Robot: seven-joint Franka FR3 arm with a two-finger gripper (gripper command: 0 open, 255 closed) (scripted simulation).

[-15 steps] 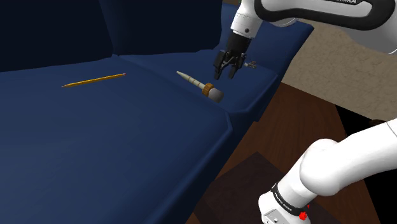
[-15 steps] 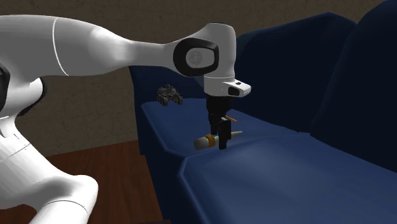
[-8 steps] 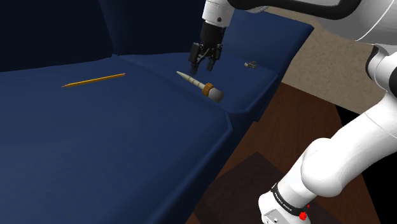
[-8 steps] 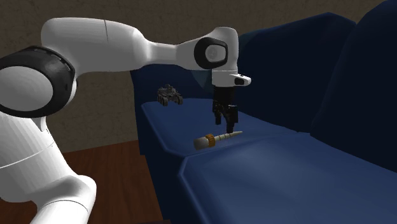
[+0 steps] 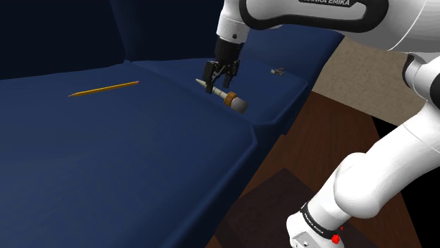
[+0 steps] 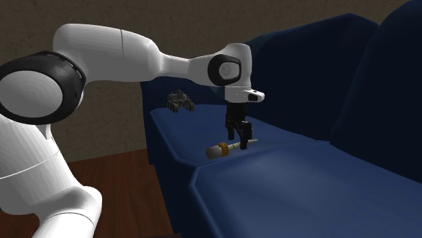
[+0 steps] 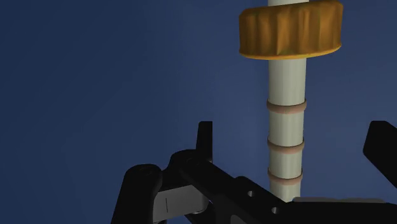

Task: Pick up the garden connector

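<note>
With the gripper [image 5: 218, 82] open, empty and straddling the ribbed stem of the garden connector [image 7: 287, 127], we centre the stem, descend toward the cushion [image 5: 141, 148], then close squarely.

In the shoulder view I see the garden connector [image 5: 225, 95] on the sofa seat [image 5: 141, 162], upper middle, with the gripper [image 5: 216, 84] astride its thin end. A pencil [image 5: 104, 89] lies further left and a small gadget [image 5: 278, 71] to the right.

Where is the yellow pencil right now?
The pencil lies on the blue sofa seat, at the shoulder view's left, well apart from the garden connector by the gripper.
</note>
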